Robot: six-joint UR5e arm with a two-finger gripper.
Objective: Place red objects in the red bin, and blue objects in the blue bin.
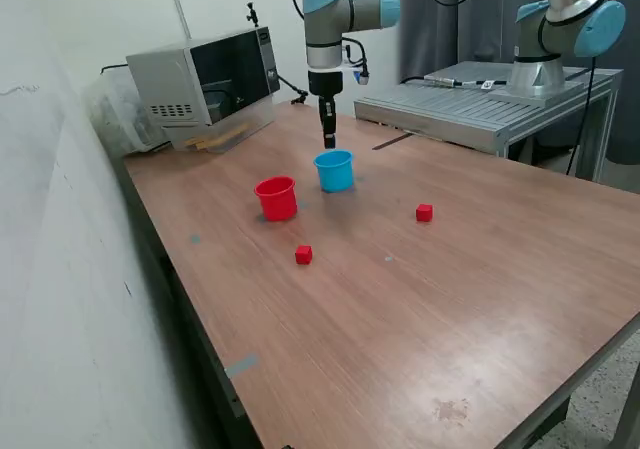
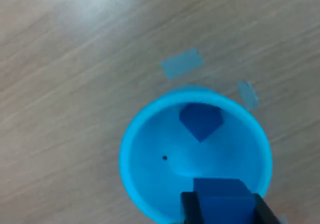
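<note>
My gripper (image 1: pixel 328 137) hangs straight above the light-blue cup (image 1: pixel 334 170). In the wrist view the gripper (image 2: pixel 225 213) is shut on a dark-blue cube (image 2: pixel 220 196) over the cup's opening (image 2: pixel 150 149). A second dark-blue cube (image 2: pixel 201 120) lies inside the cup. The red cup (image 1: pixel 276 198) stands just to the exterior view's left of the blue cup. One red cube (image 1: pixel 303 255) lies on the table in front of the red cup. Another red cube (image 1: pixel 424 212) lies to the exterior view's right of the blue cup.
A microwave (image 1: pixel 205 79) stands at the back left of the wooden table (image 1: pixel 420 319). A metal platform (image 1: pixel 470 104) with a second arm (image 1: pixel 560 19) is at the back right. Bits of tape (image 2: pixel 182 63) are stuck to the table beside the blue cup.
</note>
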